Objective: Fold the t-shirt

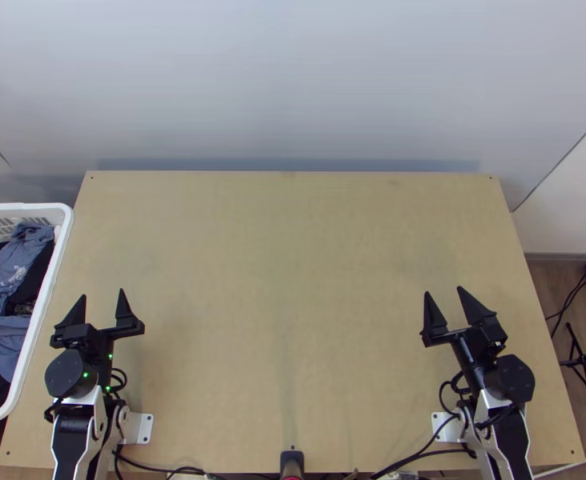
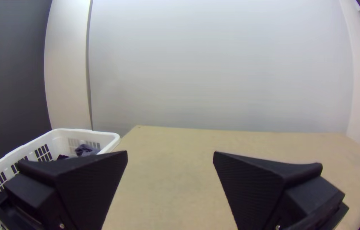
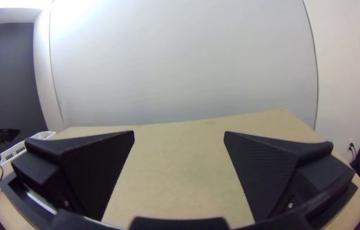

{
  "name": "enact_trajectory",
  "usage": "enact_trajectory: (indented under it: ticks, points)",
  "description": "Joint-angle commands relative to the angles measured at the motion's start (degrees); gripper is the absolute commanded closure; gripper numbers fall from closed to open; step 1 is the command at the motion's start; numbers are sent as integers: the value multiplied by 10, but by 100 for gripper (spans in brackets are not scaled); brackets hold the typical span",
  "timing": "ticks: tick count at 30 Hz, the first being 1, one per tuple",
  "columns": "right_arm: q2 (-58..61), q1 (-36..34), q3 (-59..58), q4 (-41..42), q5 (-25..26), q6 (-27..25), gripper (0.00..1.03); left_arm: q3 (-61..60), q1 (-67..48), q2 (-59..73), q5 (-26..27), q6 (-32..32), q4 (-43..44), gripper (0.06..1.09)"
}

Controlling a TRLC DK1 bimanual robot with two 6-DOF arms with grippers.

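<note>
Top view looks steeply down from high above the near edge of the bench (image 1: 293, 264); both wrist views, low over it, face the wall (image 2: 218, 64) beyond; all share its far edge.

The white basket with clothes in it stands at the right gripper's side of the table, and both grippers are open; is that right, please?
Not quite: the top view shows the white basket with clothes in it at the left gripper's side of the table. That gripper and the right gripper are indeed open.
</note>
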Motion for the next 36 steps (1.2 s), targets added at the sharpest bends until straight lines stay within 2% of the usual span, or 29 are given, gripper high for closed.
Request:
enact_trajectory:
  ticks: [1, 29, 32, 36]
  points:
    - [0, 0, 0, 0, -1, 0, 5, 0, 0, 0, 0, 1, 0, 10]
    - [0, 0, 0, 0, -1, 0, 5, 0, -2, 0, 0, 0, 0, 10]
    - [0, 0, 0, 0, -1, 0, 5, 2, -8, 1, 38, -4, -8, 10]
    - [0, 0, 0, 0, -1, 0, 5, 2, -8, 0, 41, -5, -8, 10]
